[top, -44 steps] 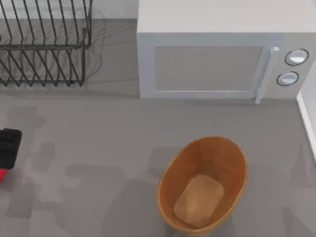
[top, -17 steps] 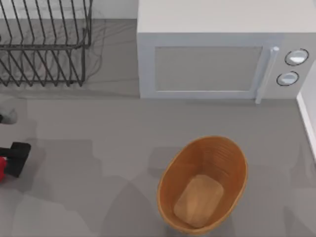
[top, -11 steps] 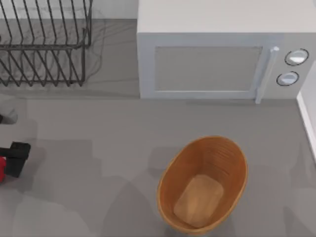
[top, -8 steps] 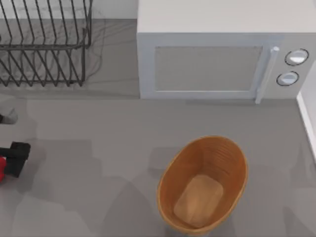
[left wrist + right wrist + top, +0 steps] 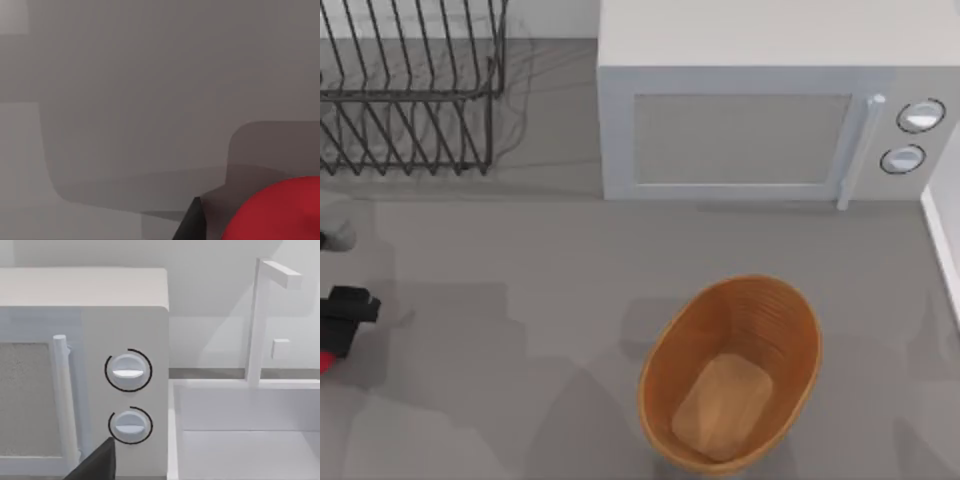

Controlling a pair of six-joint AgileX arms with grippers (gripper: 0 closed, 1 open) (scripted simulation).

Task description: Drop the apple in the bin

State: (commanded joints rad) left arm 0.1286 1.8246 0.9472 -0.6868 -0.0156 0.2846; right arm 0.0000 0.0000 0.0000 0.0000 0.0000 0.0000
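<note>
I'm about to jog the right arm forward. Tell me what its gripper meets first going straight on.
Most likely the microwave front, around its lower knob; how far off it stands is unclear.

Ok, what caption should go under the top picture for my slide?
Left gripper at the table's left edge beside the red apple, far from the empty bin.

Overhead camera looks down; right wrist camera faces the microwave.
</note>
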